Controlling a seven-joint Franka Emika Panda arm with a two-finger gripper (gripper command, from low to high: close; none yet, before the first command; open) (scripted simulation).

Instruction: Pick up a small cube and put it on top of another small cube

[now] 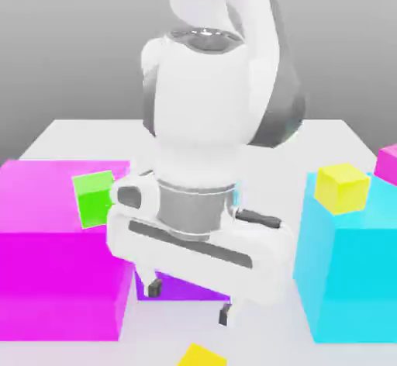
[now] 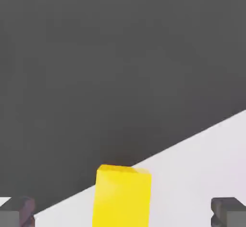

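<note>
A small yellow cube (image 1: 203, 355) lies on the white table at its front edge, just in front of and below my gripper (image 1: 190, 300). The gripper is open, its dark fingertips (image 1: 155, 286) wide apart above the table and holding nothing. In the hand view the same yellow cube (image 2: 122, 195) lies on the table between the lines of the two fingertips (image 2: 18, 211), much narrower than the gap of the gripper (image 2: 122, 215). Another yellow cube (image 1: 342, 187) rests on the cyan block. The small green cube (image 1: 94, 198) sits on the magenta block at the exterior view's left.
A large magenta block (image 1: 54, 256) stands at the exterior view's left and a large cyan block (image 1: 349, 271) at its right. A purple block (image 1: 182, 288) sits behind the fingers. Another magenta block (image 1: 388, 163) shows at the far right edge.
</note>
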